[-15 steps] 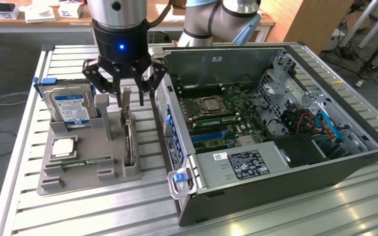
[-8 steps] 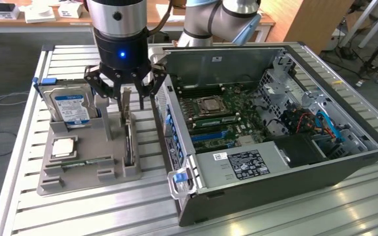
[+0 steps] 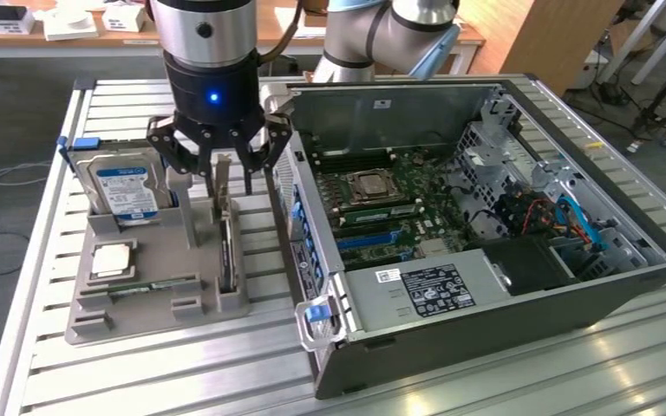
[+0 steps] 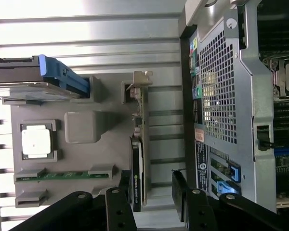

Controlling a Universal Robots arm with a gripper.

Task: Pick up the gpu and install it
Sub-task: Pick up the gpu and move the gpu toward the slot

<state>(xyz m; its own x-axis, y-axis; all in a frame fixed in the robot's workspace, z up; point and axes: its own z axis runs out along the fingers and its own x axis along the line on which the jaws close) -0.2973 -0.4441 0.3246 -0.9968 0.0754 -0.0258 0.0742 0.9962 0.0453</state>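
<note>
- My pincer (image 3: 226,173) is partly open. It is not pinching anything.
- It hangs just over the gray tray (image 3: 183,251), right above the gpu (image 3: 228,251).
- From my wrist I see one finger on each side of the gpu (image 4: 136,183). My pincer (image 4: 153,191) is not squeezing it.
- The gpu stands up on its thin edge in a slot of the tray. That slot is on the side of the tray nearest the computer box (image 3: 484,321).
- The gpu has not gone into the computer box yet.
- The tray sits on the silver table (image 3: 136,373) with long grooves, just beside the computer box.
- Other things sit in the tray too:
  - A silver hard drive (image 3: 125,186) with a blue label stands up at the far end, toward the exterior view's left.
  - A square chip (image 3: 114,258) lies flat in its own little pocket.
  - A thin green memory stick (image 3: 148,286) sits in a long slot near the chip.
- The computer box lies on its side with its cover off.
- Inside the box I see a green board (image 3: 391,208), a silver block with a white label (image 3: 437,286), and red and blue wires (image 3: 553,217).
</note>
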